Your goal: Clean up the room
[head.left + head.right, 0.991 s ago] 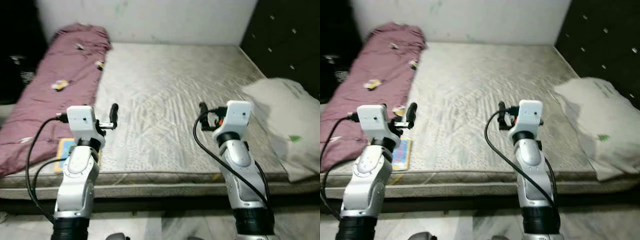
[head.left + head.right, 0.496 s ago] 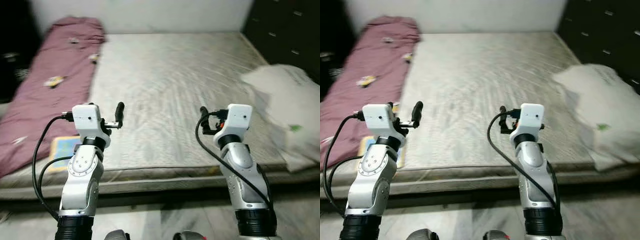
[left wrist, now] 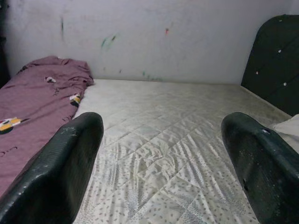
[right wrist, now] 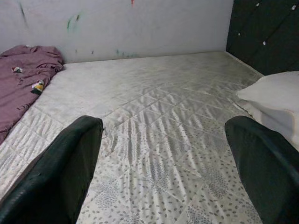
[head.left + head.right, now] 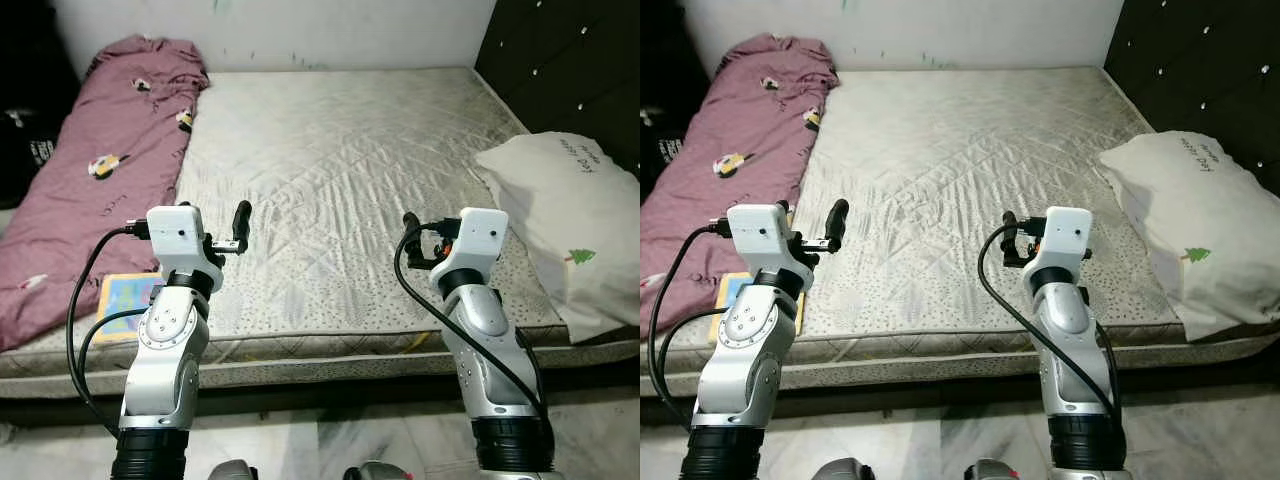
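The robot stands at a side edge of a bed whose bare quilted mattress (image 5: 340, 170) carries a grey leaf pattern. Both arms are raised over the near edge of the mattress.

Left gripper (image 3: 159, 172): fingers spread wide, nothing between them, held above the near left part of the mattress and pointing toward the far wall (image 3: 154, 37). One finger (image 5: 241, 215) stands upright beside the white wrist housing.

Right gripper (image 4: 163, 172): fingers likewise spread wide, holding nothing, above the near right part of the mattress.

A maroon blanket (image 5: 90, 190) with small printed figures lies bunched along the whole left edge of the bed, from the far left corner down to the near left corner. A flat item with a blue and yellow cover (image 5: 125, 297), which looks like a book, lies at the near left corner, just beside the blanket's lower end and partly hidden by the left arm.

A white pillow (image 5: 570, 220) with a small green tree print rests at the right edge, overhanging the near right corner. A dark tufted headboard (image 5: 570, 70) stands along the right side. The far wall bears faint coloured marks.
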Motion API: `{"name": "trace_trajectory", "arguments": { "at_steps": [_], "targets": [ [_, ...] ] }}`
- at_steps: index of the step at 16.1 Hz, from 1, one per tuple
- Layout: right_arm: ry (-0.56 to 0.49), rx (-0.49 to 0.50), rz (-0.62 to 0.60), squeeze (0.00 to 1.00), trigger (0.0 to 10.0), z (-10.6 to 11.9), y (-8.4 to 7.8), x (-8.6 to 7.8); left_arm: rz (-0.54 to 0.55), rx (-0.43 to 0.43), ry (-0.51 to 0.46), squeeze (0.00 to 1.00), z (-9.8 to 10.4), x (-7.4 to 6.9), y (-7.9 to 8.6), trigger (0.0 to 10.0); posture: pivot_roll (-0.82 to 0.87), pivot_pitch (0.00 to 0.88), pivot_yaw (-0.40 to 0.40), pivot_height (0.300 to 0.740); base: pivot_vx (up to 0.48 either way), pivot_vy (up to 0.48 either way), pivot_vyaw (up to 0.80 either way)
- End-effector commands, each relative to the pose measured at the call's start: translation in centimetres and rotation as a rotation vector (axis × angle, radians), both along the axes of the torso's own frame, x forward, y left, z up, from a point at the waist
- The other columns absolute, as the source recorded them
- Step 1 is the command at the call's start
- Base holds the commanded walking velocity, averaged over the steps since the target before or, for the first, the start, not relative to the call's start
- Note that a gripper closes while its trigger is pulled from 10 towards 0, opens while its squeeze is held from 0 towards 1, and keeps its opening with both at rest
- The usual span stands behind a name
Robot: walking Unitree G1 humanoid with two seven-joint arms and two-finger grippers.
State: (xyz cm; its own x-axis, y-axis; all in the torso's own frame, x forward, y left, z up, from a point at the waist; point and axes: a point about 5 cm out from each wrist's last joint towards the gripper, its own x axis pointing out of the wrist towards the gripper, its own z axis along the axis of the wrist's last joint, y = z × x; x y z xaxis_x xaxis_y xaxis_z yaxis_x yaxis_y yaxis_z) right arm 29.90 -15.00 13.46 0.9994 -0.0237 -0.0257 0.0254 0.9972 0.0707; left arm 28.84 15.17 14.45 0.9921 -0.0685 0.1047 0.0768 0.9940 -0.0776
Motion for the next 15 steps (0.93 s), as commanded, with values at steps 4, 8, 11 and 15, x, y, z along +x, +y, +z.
{"name": "trace_trajectory", "arguments": {
  "at_steps": [4, 8, 11, 15],
  "targets": [
    [0.005, 0.001, 0.008, 0.00, 10.0, -0.07, -0.09, 0.02, -0.004, 0.004, -0.001, 0.00, -0.03, 0.06, -0.04, 10.0, -0.01, 0.000, 0.005, 0.740, 0.000, 0.000, -0.53],
    [0.008, -0.003, 0.017, 0.00, 10.0, -0.18, 0.00, -0.04, -0.012, 0.005, -0.009, 0.00, 0.00, -0.04, -0.12, 10.0, -0.01, 0.000, 0.003, 0.740, 0.231, 0.000, 0.00],
    [0.008, -0.008, 0.023, 0.00, 10.0, -0.20, 0.04, 0.01, -0.021, 0.003, -0.012, 0.00, 0.05, -0.06, -0.20, 10.0, -0.01, 0.000, 0.003, 0.740, 0.381, 0.000, 0.00],
    [0.009, -0.009, 0.022, 0.00, 10.0, -0.27, 0.00, 0.07, -0.024, 0.004, -0.014, 0.00, 0.06, -0.03, -0.19, 10.0, -0.01, 0.000, 0.002, 0.740, 0.394, 0.000, 0.00]
  ]
}}
